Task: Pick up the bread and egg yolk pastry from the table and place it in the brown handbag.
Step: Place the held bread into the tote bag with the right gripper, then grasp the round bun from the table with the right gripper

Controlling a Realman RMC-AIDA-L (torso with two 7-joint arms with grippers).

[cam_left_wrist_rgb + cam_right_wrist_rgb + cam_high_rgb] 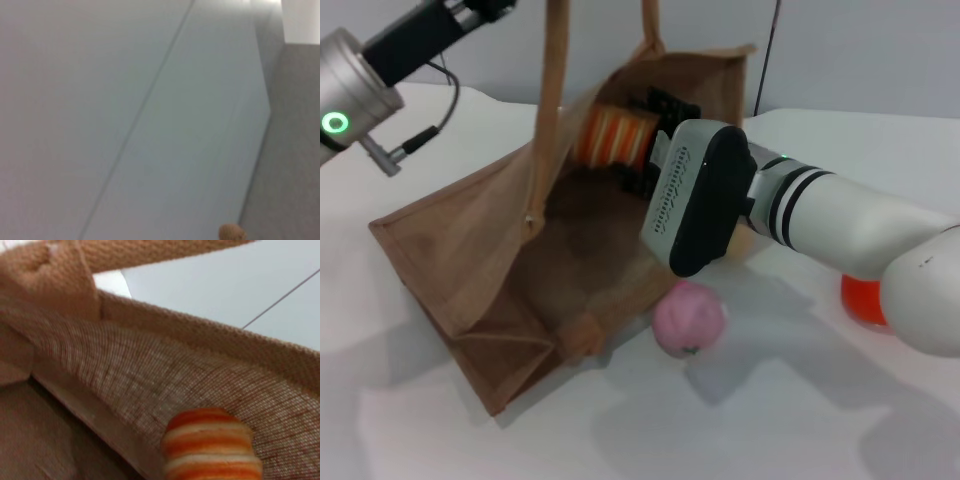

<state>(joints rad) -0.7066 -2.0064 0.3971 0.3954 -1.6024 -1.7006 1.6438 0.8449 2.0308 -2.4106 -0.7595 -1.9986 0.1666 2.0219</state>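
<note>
The brown handbag (pixel 470 260) lies tipped on the table with its mouth open toward me, and its two handles rise out of the top of the head view. My right gripper (pixel 645 142) reaches into the mouth and is opening to release the bread (pixel 613 137), an orange and cream striped loaf just inside the bag's far wall. In the right wrist view the bread (pixel 212 447) hangs in front of the woven bag wall (pixel 150 375). My left arm (pixel 360 85) stretches across the upper left; its gripper is out of view. The egg yolk pastry is partly hidden behind my right gripper.
A pink peach-like ball (pixel 690 318) rests on the white table beside the bag's mouth. A round orange-red fruit (pixel 863 298) sits behind my right forearm. The left wrist view shows a grey wall and a small tan round thing at the bottom edge.
</note>
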